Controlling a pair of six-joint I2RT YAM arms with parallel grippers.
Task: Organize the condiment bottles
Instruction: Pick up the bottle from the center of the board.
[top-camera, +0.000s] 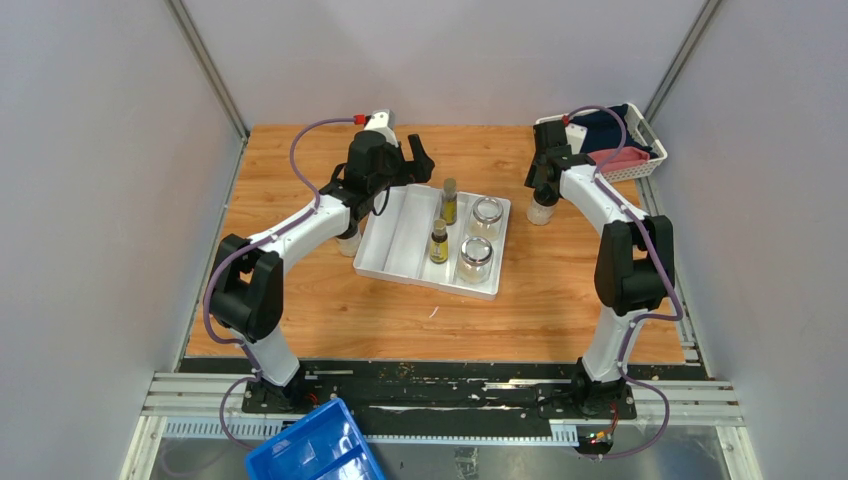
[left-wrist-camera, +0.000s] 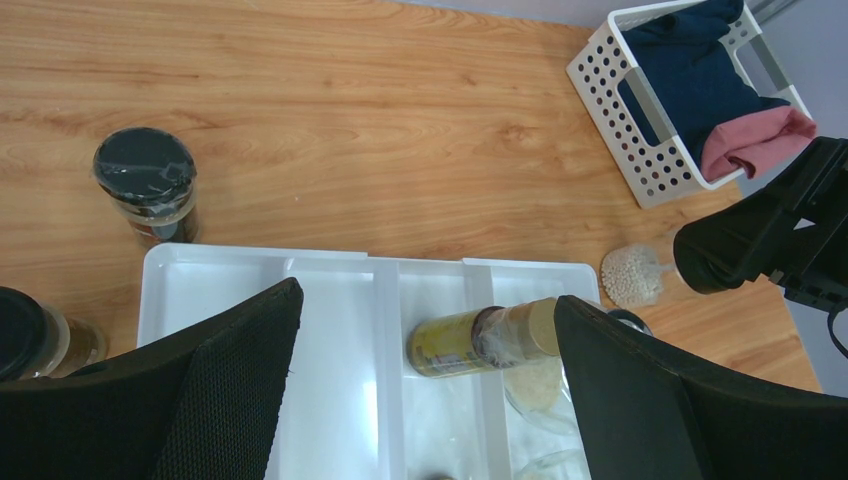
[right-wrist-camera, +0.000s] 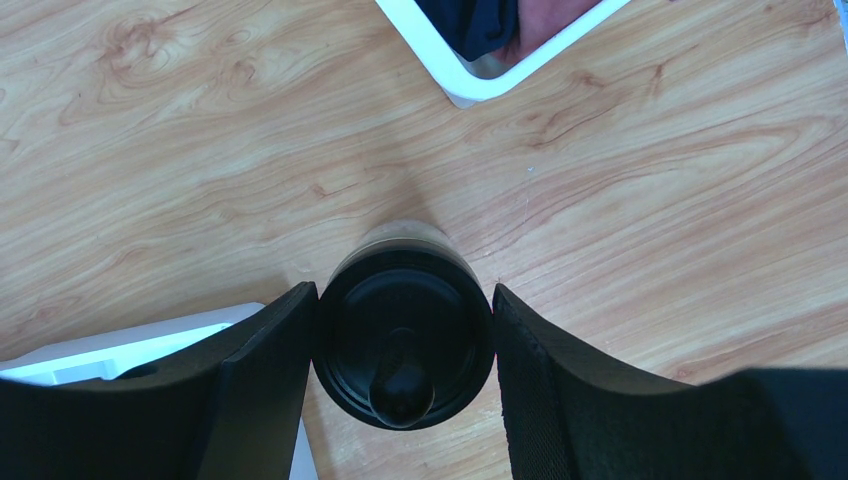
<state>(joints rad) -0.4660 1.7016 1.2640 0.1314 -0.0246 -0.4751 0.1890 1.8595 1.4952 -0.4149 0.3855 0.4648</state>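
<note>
Seen from above, the right claw (top-camera: 543, 190) stands over a black-lidded jar (top-camera: 541, 211) on the table (top-camera: 300, 330), just off the right side of the white divided tray (top-camera: 395, 250). Its arm is stretched forward, elbow raised, wrist pointing down at a slant. The left arm arcs to the tray's far left corner, and the left claw (top-camera: 401, 180) hangs above it. Two slim yellow-labelled bottles (top-camera: 439, 243) and two squat glass jars (top-camera: 476, 258) already stand in the tray's right-hand compartments. From the left wrist, the left claw's fingers (left-wrist-camera: 230, 390) are spread wide over the tray's far end and grip nothing. A second lidded jar (left-wrist-camera: 147, 185) waits on the table beyond the tray's far left corner, and a third lidded jar (left-wrist-camera: 30, 335) sits just off its left side. From the right wrist, both fingers (right-wrist-camera: 265, 385) lie flush against the lid of the black-lidded jar, which looks clamped and seemingly not yet raised from the table. The step in hand appears to be the pick-up of that jar. The next move likely calls for a brief opening of the right claw and a fresh grip on the jar where it stands.
</note>
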